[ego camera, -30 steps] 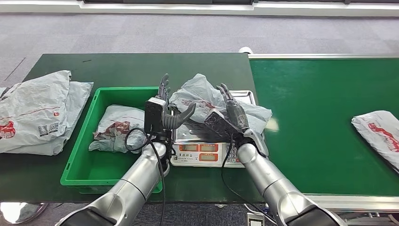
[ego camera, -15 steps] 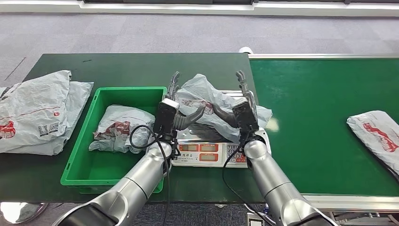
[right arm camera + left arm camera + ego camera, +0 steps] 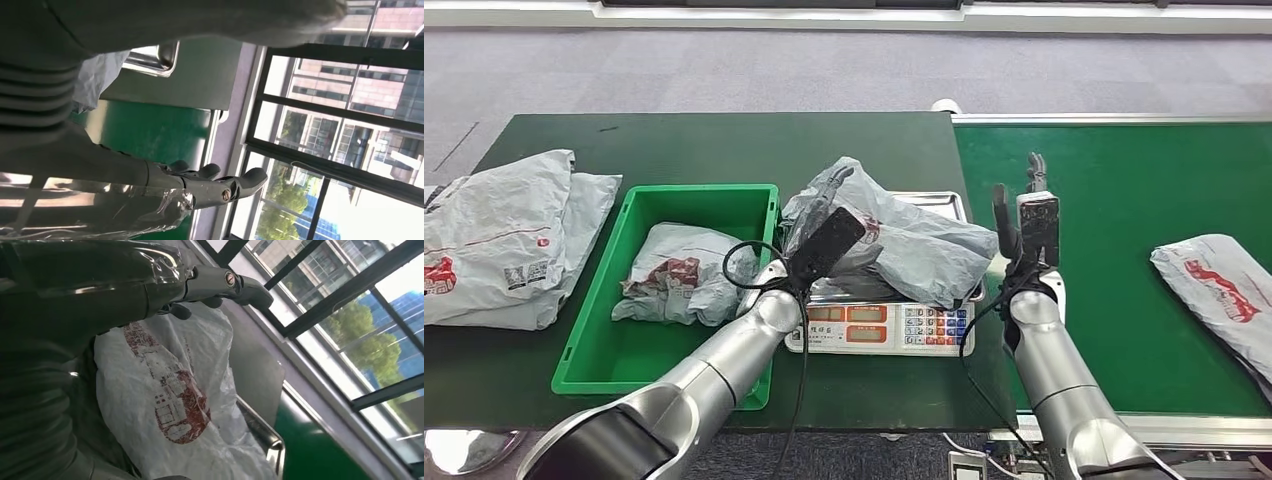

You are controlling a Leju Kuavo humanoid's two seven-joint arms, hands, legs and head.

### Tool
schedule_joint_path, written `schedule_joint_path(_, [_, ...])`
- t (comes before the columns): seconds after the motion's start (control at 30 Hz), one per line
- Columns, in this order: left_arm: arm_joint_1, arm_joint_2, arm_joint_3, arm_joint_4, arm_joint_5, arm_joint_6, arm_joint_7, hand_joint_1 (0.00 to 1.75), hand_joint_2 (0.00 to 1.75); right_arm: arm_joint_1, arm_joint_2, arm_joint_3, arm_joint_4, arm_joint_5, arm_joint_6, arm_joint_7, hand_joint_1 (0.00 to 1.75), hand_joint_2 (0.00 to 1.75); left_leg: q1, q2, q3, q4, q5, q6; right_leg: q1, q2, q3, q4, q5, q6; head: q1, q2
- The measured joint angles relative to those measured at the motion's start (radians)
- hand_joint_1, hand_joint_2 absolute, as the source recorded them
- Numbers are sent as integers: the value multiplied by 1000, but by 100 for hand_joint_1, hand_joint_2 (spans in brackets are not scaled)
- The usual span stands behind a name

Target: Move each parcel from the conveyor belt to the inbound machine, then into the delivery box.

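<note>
- Parcel (image 3: 894, 235), grey plastic with red print, lies crumpled on the steel pan of the scale (image 3: 879, 325), which serves as the inbound machine. Its long axis runs across the pan, from the peak at the side nearer the green bin (image 3: 589, 340) down to the flatter end that overhangs toward the conveyor belt (image 3: 1114, 200).
- Left hand (image 3: 824, 225) sits against the parcel's bin-side flank; the left wrist view puts the bag right under the fingers (image 3: 220, 285). Fingers look extended along the bag, not wrapped around it. Whether they pinch any plastic cannot be told.
- Right hand (image 3: 1029, 215) stands upright just beside the scale on the belt side, apart from the parcel, fingers spread, holding nothing.
- Judgement: the left hand is the nearer one, and it lies between the parcel and the green bin. The bin is just beside the scale on that same side, so the coming transfer would run along the parcel's long axis, toward the left arm.
- Green bin already holds one bagged parcel (image 3: 679, 275).
- Further from the scale: another parcel (image 3: 1219, 285) waits on the conveyor belt well off on the right-hand side; a pile of grey bags (image 3: 504, 235) lies on the table beyond the bin.
</note>
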Motion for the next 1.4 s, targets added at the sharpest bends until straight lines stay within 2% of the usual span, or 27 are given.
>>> schedule_joint_path(0.2, [-61,6,-87,44,-145,-77,129,0,175,-6,-16,-60,39,-68,85,-7,0,0,0,0,0,0,0,0,-1,1,0,0,0,0,0,0])
schedule_joint_path(0.43, [-86,9,-151,69,-173,-108,146,0,175,-17,-21,-89,59,-76,102,-11,0,0,0,0,0,0,0,0,-1,0,0,0,0,0,0,0])
schedule_joint_path(0.57, [-100,10,-197,81,-262,-207,164,0,175,-23,-22,-98,62,-90,137,-18,0,175,0,0,0,0,0,0,0,0,0,0,0,0,0,0])
schedule_joint_path(0.67, [-119,10,-269,92,-388,-295,205,2,175,-31,-22,-108,61,-95,162,-18,0,175,0,0,0,0,0,0,-1,0,0,0,0,0,0,0])
schedule_joint_path(0.8, [-134,6,-366,98,-483,-358,235,175,175,-29,-22,-123,38,-95,178,-9,0,175,0,0,0,0,0,0,-1,0,0,0,0,0,0,0])
schedule_joint_path(0.97, [-110,3,-417,75,-442,-365,210,175,175,8,-31,-150,-33,-98,196,15,0,175,0,-1,0,0,0,0,-1,-1,1,0,0,0,0,0])
schedule_joint_path(1.2, [-57,0,-564,15,-413,-238,255,175,175,98,-46,-199,-149,-106,218,31,0,175,-1,-1,0,0,-1,1,-1,-1,1,-1,0,0,0,0])
schedule_joint_path(1.4, [-51,-1,-589,-9,-320,-160,228,175,175,144,-45,-216,-217,-87,223,51,0,175,-1,-1,0,0,-1,1,0,-1,1,0,0,0,0,0])
